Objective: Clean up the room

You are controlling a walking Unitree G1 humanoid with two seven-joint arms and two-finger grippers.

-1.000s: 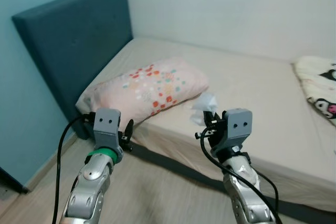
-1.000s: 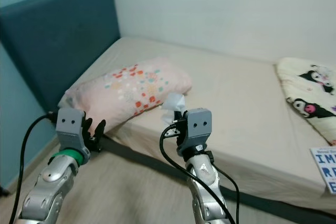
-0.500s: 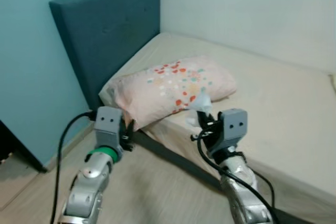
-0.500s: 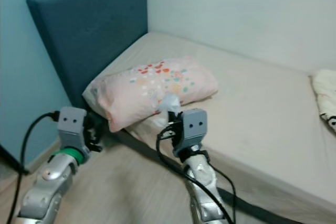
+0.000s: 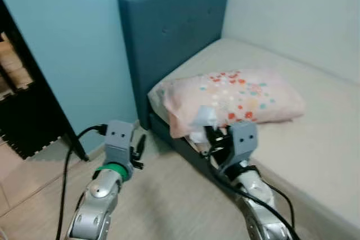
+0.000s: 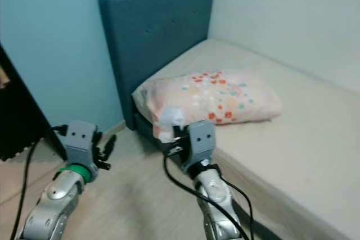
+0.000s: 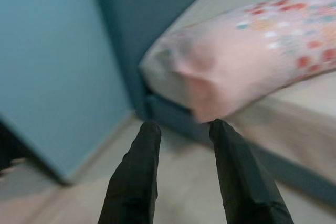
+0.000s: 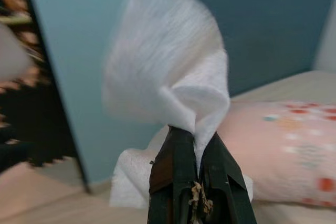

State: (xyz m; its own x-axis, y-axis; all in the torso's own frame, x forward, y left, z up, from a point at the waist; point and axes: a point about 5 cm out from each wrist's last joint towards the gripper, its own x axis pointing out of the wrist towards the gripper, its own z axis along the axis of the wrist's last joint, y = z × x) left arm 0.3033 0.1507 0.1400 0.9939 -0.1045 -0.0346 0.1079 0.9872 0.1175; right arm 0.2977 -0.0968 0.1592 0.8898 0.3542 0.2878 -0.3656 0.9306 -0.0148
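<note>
White crumpled tissue (image 8: 168, 77) is clamped between the two black fingers (image 8: 173, 182) of the right pincer (image 8: 191, 174), which are pressed tightly together on its lower folds. The tissue is carried in the air above the pale wooden floor (image 5: 169, 195), just in front of the near corner of the bed (image 5: 315, 139), and is seen against the lower edge of the pillow (image 5: 236, 96). The pillow, pink with small red, orange and teal dots, is laid on the beige mattress close to the dark teal upholstered headboard (image 5: 169, 32), with one corner overhanging the bed's edge. The left pincer (image 7: 181, 129) is held over the floor, to the left of the bed corner and apart from it; its fingers (image 7: 134, 177) are spread with a clear gap between them, and nothing is gripped. A black cable (image 5: 64, 178) is looped beside the left arm. A light blue wall (image 5: 73, 37) is seen behind the headboard, and a dark-framed doorway opens beside it at the left edge.
</note>
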